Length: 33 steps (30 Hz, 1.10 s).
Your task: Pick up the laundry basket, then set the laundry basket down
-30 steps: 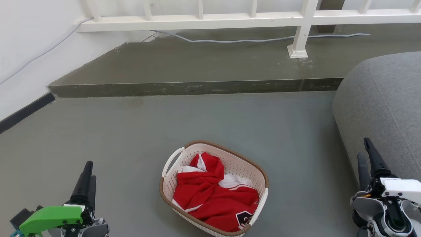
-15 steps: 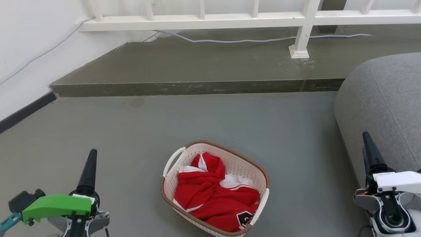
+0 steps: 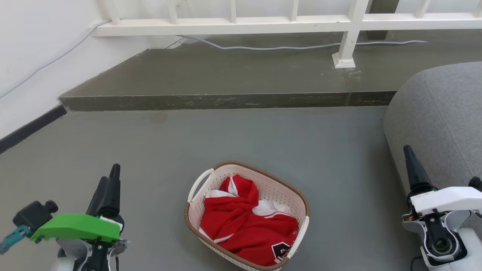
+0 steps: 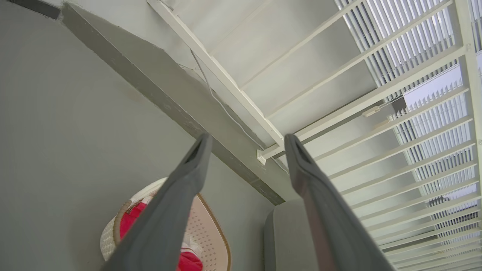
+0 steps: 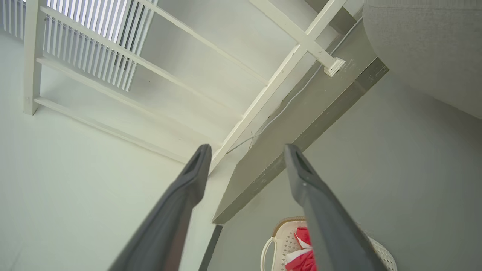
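The laundry basket [image 3: 280, 197] stands on the grey floor at the lower middle of the head view, cream-white with a brown rim and a white loop handle [image 3: 196, 183]. A red-and-white garment [image 3: 244, 222] lies crumpled inside. My left gripper [image 3: 110, 173] hangs to its left and my right gripper [image 3: 407, 150] to its right, both well clear of it. In the left wrist view my left gripper [image 4: 247, 137] is open and empty, with the basket [image 4: 209, 233] partly behind one finger. In the right wrist view my right gripper [image 5: 246, 148] is also open, with the basket [image 5: 280, 241] low in the frame.
A grey upholstered seat [image 3: 440, 124] bulges in at the right, close behind my right gripper. A raised concrete step [image 3: 226, 101] crosses the floor beyond the basket, carrying a white railing [image 3: 263, 24] and a loose cable [image 3: 263, 47]. A white wall [image 3: 30, 45] closes the left.
Both grippers have moved up the head view, the left one a little rightward, the right one a little leftward, and both wrists have rolled. The camera has shifted slightly. The basket has stayed put.
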Tool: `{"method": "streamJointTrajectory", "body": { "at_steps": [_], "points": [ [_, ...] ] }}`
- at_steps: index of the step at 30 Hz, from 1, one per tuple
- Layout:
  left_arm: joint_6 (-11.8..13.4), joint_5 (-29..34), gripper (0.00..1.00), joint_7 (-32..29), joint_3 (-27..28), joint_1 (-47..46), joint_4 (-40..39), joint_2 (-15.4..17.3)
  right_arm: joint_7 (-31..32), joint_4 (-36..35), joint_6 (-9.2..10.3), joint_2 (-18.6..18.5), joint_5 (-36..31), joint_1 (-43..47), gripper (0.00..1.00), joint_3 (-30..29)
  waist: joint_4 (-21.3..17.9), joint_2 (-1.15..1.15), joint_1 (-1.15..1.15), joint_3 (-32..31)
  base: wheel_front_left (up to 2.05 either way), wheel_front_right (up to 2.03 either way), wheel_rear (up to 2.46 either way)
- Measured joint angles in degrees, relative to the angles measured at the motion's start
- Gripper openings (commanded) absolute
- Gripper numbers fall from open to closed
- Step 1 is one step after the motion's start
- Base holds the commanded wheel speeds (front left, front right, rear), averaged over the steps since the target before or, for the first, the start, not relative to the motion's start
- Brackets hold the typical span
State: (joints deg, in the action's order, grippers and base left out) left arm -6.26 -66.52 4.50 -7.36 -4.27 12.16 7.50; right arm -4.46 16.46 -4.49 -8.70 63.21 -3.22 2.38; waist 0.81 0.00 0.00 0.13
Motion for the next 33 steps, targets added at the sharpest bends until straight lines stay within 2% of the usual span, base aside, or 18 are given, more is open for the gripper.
{"method": "streamJointTrajectory", "body": {
  "at_steps": [10,16,29,33],
  "points": [
    [2.46,10.28,1.0,1.69,-2.68,-1.42,-0.37,1.3,-1.64,-0.08,1.15,-1.54,-9.81,-1.13,1.0,3.85,0.04,0.0,0.0,0.04,0.0,0.0,0.0],
    [4.38,16.4,1.0,2.74,-4.58,-1.7,-0.44,2.33,-2.69,0.01,2.64,-2.3,-16.03,-1.3,1.0,6.22,0.08,0.0,0.0,0.15,0.0,0.0,0.0],
    [7.79,28.51,1.0,5.39,-7.87,-2.26,-0.11,2.46,-5.35,0.93,5.15,-3.19,-28.42,-2.11,1.0,10.27,0.13,0.0,0.0,0.46,0.0,0.0,0.0],
    [8.33,30.14,1.0,6.24,-8.7,-2.26,0.36,2.4,-6.19,1.37,5.68,-3.21,-31.33,-2.12,1.0,11.21,0.1,0.0,0.0,0.55,0.0,0.0,0.0]
  ]
}}
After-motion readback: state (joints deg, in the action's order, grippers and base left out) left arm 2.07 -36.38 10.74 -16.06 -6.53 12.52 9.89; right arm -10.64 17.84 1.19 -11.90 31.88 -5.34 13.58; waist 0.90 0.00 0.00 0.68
